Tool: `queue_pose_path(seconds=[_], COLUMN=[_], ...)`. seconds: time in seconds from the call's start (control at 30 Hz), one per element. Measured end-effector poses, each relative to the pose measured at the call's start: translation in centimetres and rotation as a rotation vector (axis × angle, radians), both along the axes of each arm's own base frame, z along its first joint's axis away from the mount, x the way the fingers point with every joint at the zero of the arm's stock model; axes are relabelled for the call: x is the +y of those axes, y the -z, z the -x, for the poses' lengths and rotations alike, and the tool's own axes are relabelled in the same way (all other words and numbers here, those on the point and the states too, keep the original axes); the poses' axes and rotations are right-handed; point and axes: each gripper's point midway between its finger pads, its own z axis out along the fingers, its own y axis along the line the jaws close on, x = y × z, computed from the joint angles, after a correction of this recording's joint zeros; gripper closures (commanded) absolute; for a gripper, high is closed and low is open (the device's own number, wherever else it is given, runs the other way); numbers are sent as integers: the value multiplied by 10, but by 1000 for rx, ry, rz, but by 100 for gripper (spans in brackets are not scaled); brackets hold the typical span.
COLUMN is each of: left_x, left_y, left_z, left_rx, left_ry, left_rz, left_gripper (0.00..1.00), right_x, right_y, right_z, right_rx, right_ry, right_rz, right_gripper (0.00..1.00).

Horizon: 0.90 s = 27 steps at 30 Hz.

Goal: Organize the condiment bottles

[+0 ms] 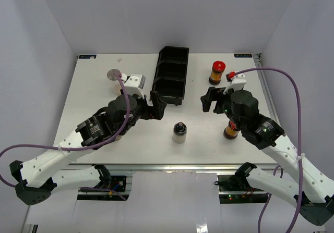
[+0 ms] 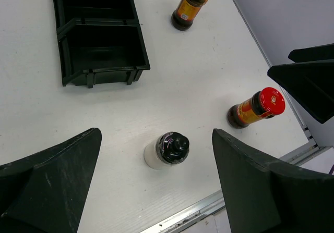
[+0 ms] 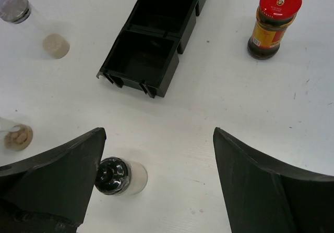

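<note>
Both red caps carry raised writing, but it is too small to read. The orange-yellow labels on the two amber bottles are likewise illegible. The far amber bottle (image 1: 216,72) stands upright, right of the black tray (image 1: 172,76), near the back of the white tabletop (image 1: 203,149). The near amber bottle (image 2: 257,108) stands nearer the front edge. In the overhead view it is partly hidden by the right arm.

The pale bottle (image 1: 179,132) with a glossy, ribbed dark cap stands alone in the middle front, between the two arms. The left wrist view looks down at a slant on its cap.

The bottle with a flat grey metal lid (image 1: 112,74) stands at the back left, left of the tray. Its wall is clear and a layer of cream powder sits at the bottom. A fifth bottle (image 3: 15,136), clear with tan lumps, shows at the left edge of the right wrist view.

The tray is long, matte moulded plastic with three square compartments, and no bottle is in it.

The left pincer (image 1: 158,105) hovers near the tray's front end, its matte black fingers (image 2: 57,181) spread wide, holding nothing. The right pincer (image 1: 210,100) is also spread wide and empty, its fingers (image 3: 271,186) well apart.
</note>
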Motion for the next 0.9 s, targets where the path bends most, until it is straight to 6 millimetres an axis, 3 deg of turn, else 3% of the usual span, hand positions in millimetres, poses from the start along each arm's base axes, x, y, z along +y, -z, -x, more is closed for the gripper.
queue_pose_path(seconds=[0.3, 0.57, 0.73, 0.9], left_x=[0, 3, 14, 32], left_y=[6, 58, 96, 141], left_z=[0, -9, -26, -51], left_rx=[3, 46, 91, 181], left_ry=[1, -13, -44, -114], left_rz=[-11, -109, -160, -211], left_gripper=[2, 2, 2, 2], right_x=[-2, -8, -4, -17], right_y=[-2, -8, 2, 8], right_z=[1, 0, -30, -97], right_rx=[-10, -79, -64, 5], right_ry=[5, 23, 67, 180], right_rz=[-7, -30, 61, 132], right_gripper=[10, 10, 9, 9])
